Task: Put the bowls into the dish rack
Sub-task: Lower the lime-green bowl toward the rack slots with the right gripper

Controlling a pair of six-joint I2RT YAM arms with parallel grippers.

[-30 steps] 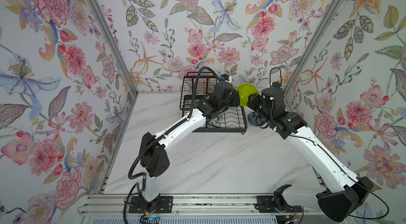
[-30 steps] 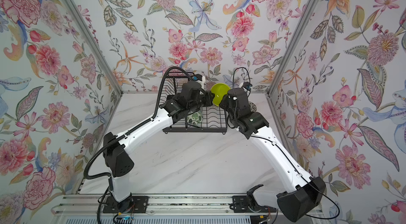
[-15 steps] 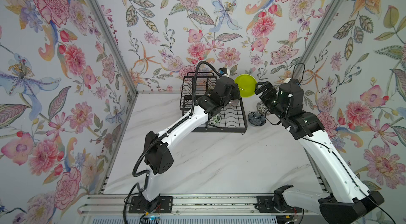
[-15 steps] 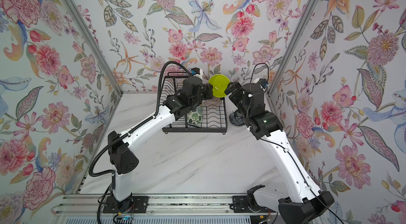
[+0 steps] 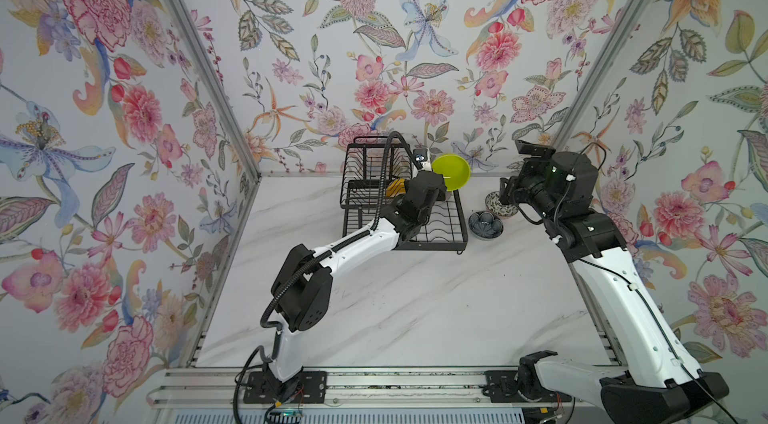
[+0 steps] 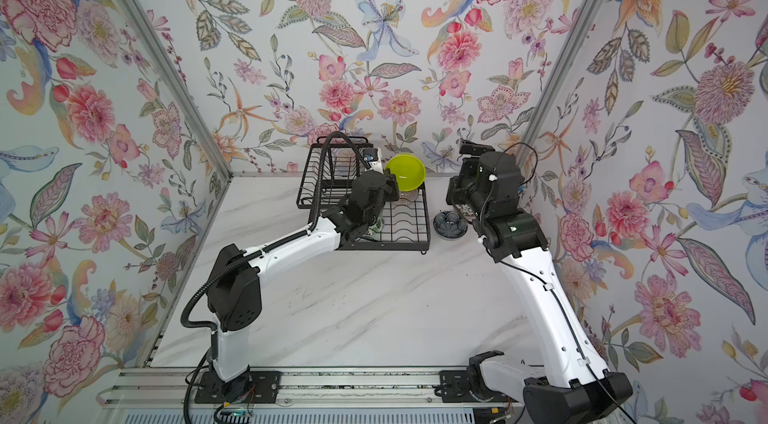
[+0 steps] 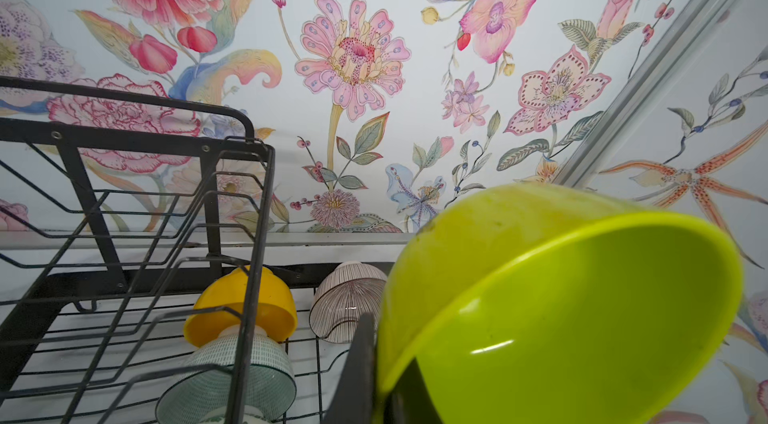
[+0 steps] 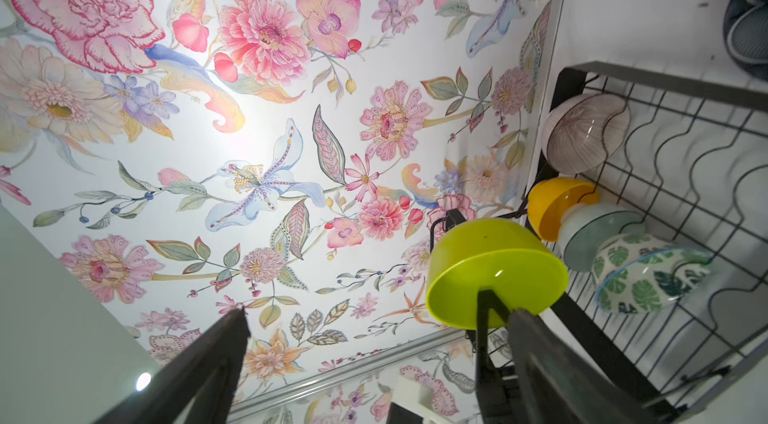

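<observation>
Floral wallpaper (image 5: 374, 27) closes the booth in on three sides. A white marble-look tabletop (image 5: 415, 301) fills the lower half of both top views.

The black wire dish rack (image 5: 444, 224) sits centre frame, close to the rear wall, I'd guess so that both arms can reach it.

Over the rack's upper right corner, the left gripper (image 7: 380, 351) is clamped on the rim of the lime green bowl (image 5: 451, 171), one finger inside and one outside. It holds the bowl tipped on edge, probably so it can drop into a wavy slot like the rest.

The right gripper (image 8: 378, 318), at the right of the frame, has its jaws spread wide with nothing between them.

Four bowls lie tilted in the lower tray:
- the leaf-print bowl (image 8: 644, 280)
- the pale aqua bowl (image 7: 232, 376)
- the yellow bowl (image 7: 245, 309)
- the ribbed bowl (image 7: 349, 301)

Two more sit on the table just right of the rack:
- the dark blue floral bowl (image 5: 486, 225)
- the black-and-white patterned bowl (image 5: 495, 201), partly hidden behind the right gripper
</observation>
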